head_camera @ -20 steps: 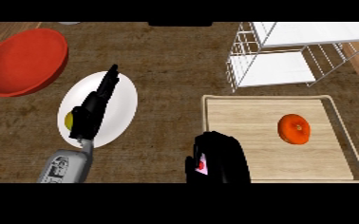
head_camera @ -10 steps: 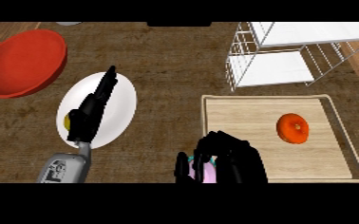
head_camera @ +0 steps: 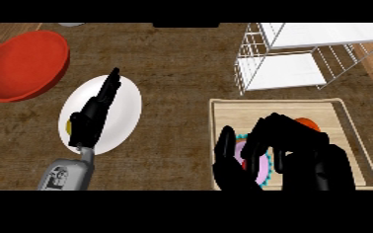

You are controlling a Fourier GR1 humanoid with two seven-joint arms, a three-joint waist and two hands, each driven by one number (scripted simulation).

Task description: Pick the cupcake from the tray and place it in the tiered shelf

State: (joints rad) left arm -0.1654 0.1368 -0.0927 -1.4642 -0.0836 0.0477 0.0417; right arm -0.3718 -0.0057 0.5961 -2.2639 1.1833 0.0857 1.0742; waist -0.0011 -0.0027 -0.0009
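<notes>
Black right hand [head_camera: 313, 158] curled round cupcake [head_camera: 239, 151] over tray [head_camera: 277, 102].

Kitchen, wood-grain counter [head_camera: 175, 64], white plate [head_camera: 124, 113] beneath left fingers [head_camera: 108, 88], red bowl [head_camera: 29, 64] left of them, wire tiered shelf [head_camera: 291, 54] beyond right fingers [head_camera: 280, 126].

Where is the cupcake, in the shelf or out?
Out: the cupcake is over the tray, right hand curled round it.

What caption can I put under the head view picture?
Right hand curls round the cupcake over the tray, near the tiered shelf.
</notes>
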